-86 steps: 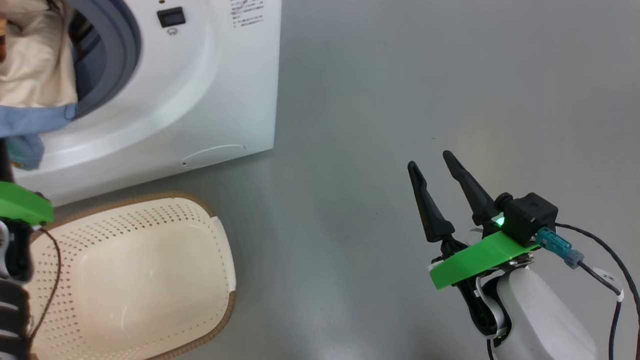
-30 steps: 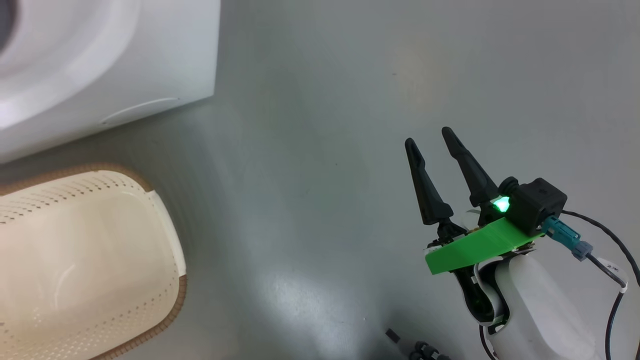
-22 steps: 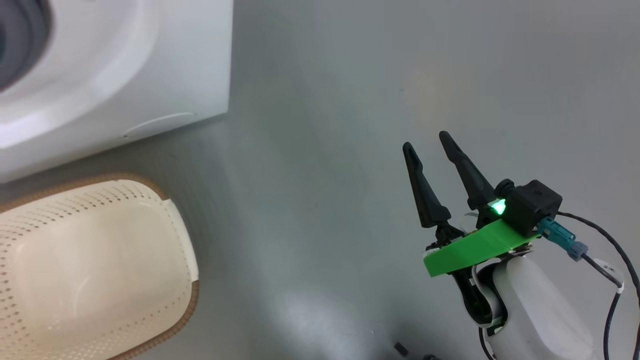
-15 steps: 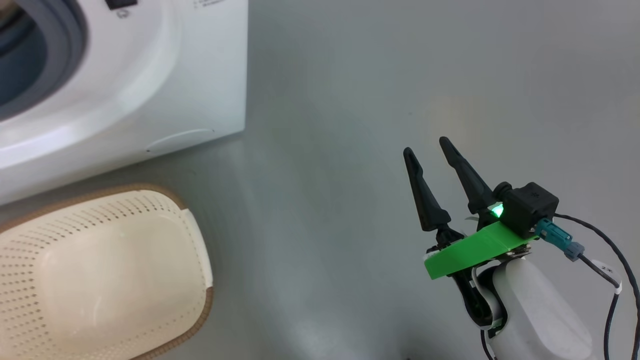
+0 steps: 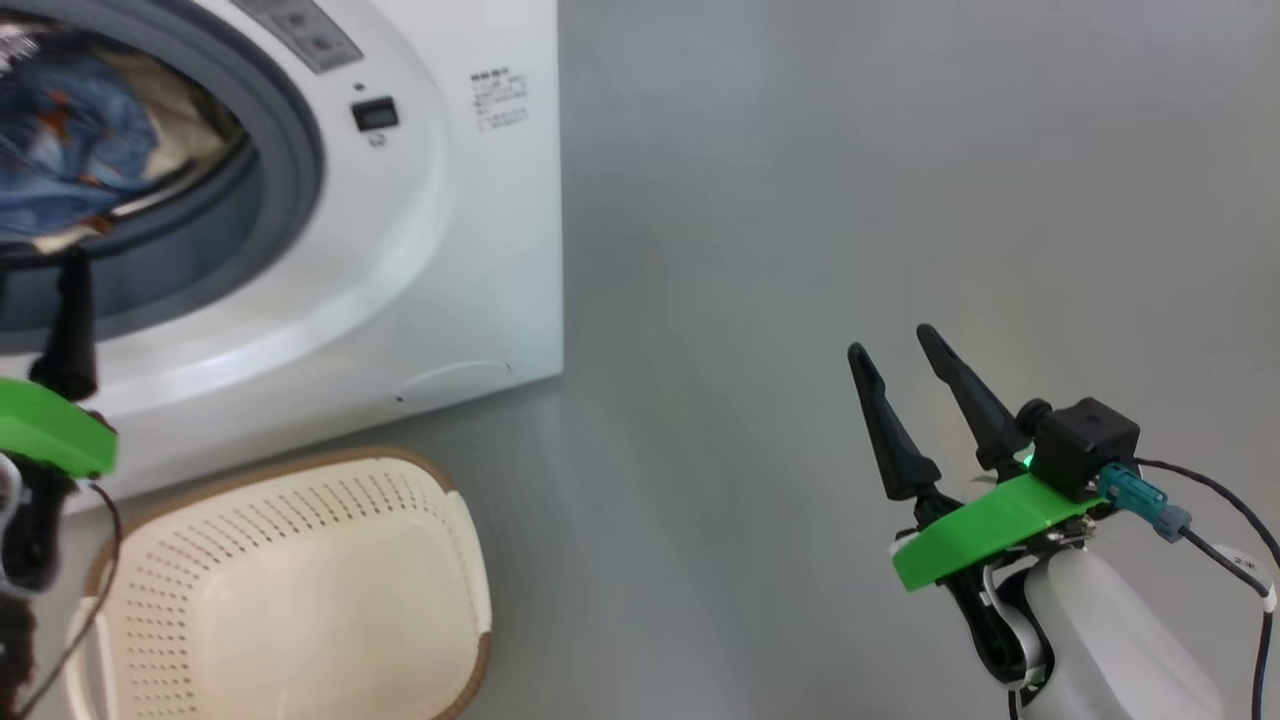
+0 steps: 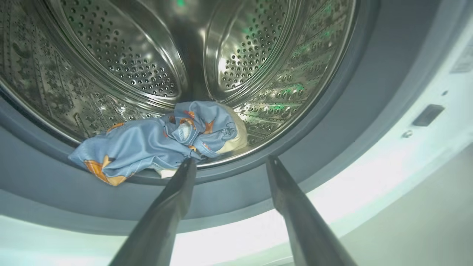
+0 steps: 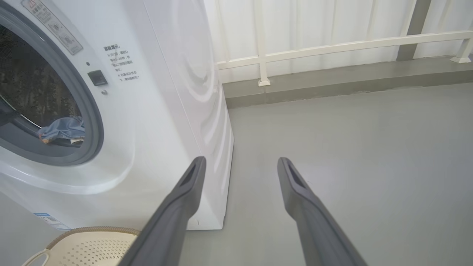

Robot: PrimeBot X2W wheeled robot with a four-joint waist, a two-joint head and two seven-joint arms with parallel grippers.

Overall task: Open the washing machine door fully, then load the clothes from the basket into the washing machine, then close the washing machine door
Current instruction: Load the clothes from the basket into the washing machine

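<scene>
Our left hand is wide open and holds nothing. Its fingers point into the drum, and one tip is right by the clothes; we cannot tell if it touches. The clothes lie in a small heap at the front of the drum, from 9 to 12 o'clock of the fingertips. One blue corner at 9 o'clock seems to flop out over the grey ring. Our right hand is wide open too, with nothing in it. It hangs over the floor, well apart from the machine.

In the head view the machine is at 10 o'clock, the basket at 7 o'clock and the right hand at 4 o'clock. The basket sits just in front of the machine, and the part we see has no clothes in it. So we think the door comes next.

We think the clothes are soft, light and floppy. The thick bunch in the middle looks like the best place to take hold. The loose corner may get caught when the door shuts, so we should poke it in first.

The left wrist view lets us see the drum holes and the orange print close up. The right wrist view gives us the side of the machine and a white rail behind. The head view gives us the inside of the basket.
</scene>
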